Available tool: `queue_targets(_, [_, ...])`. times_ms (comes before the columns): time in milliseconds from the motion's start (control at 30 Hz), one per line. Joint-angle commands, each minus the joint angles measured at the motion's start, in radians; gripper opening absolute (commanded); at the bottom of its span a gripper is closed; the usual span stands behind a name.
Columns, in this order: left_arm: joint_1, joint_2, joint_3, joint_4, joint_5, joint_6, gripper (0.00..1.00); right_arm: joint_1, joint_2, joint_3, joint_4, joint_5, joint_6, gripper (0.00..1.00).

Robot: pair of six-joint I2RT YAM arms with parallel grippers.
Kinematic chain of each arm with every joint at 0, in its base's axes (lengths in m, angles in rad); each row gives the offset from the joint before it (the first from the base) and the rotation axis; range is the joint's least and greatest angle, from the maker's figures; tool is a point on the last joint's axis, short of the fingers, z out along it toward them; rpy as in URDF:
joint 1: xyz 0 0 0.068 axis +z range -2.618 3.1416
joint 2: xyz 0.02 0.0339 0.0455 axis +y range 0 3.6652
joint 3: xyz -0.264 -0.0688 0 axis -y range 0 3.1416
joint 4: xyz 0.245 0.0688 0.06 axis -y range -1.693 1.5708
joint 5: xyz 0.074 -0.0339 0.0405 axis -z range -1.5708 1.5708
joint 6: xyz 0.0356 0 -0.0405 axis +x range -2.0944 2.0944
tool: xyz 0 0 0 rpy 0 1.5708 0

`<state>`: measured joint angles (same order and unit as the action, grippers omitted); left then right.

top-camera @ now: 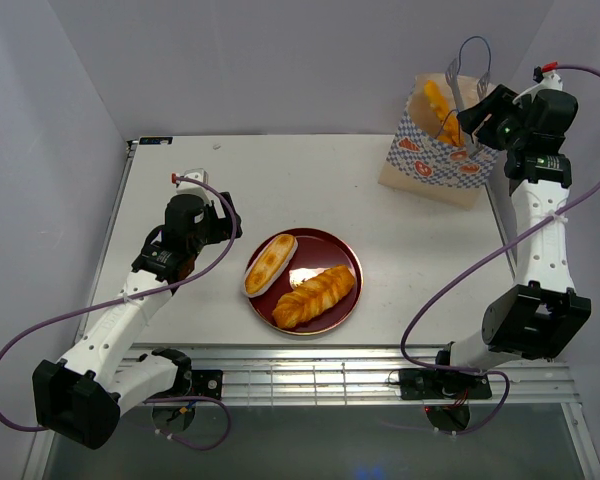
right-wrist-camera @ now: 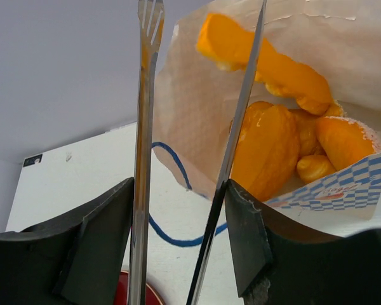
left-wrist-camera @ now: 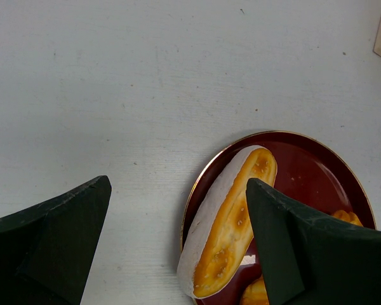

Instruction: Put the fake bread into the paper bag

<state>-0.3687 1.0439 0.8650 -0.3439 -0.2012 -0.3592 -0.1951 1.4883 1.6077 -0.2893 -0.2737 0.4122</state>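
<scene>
An oval roll [top-camera: 270,264] and a braided loaf [top-camera: 315,296] lie on the dark red plate [top-camera: 332,243]. My left gripper [top-camera: 225,220] is open and empty just left of the plate. In the left wrist view it [left-wrist-camera: 178,183] hangs over the roll [left-wrist-camera: 232,222] and the plate's left rim [left-wrist-camera: 311,165]. The paper bag [top-camera: 435,155] stands at the back right with several orange pastries [right-wrist-camera: 267,146] inside. My right gripper [top-camera: 477,112] is closing on the metal tongs [right-wrist-camera: 143,159], whose empty tips point at the bag's mouth [right-wrist-camera: 197,108].
The bag's blue cord handle [right-wrist-camera: 178,238] loops up above the top of the bag. The side walls stand close on the left and right. White table surface lies between the plate and the bag.
</scene>
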Motion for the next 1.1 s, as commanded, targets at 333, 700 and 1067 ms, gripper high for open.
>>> queue_targets(333, [-0.004, -0.005, 0.026, 0.006, -0.027, 0.005, 0.98, -0.001, -0.111, 0.084, 0.050, -0.097, 0.045, 0.59])
queue_targets(700, [-0.004, -0.013, 0.028, 0.002, -0.066, 0.009, 0.98, 0.040, -0.387, -0.184, 0.136, -0.257, 0.071, 0.58])
queue_targets(1067, [-0.004, -0.025, 0.028, -0.003, -0.107, 0.011, 0.98, 0.480, -0.612, -0.733, 0.137, -0.033, -0.021, 0.55])
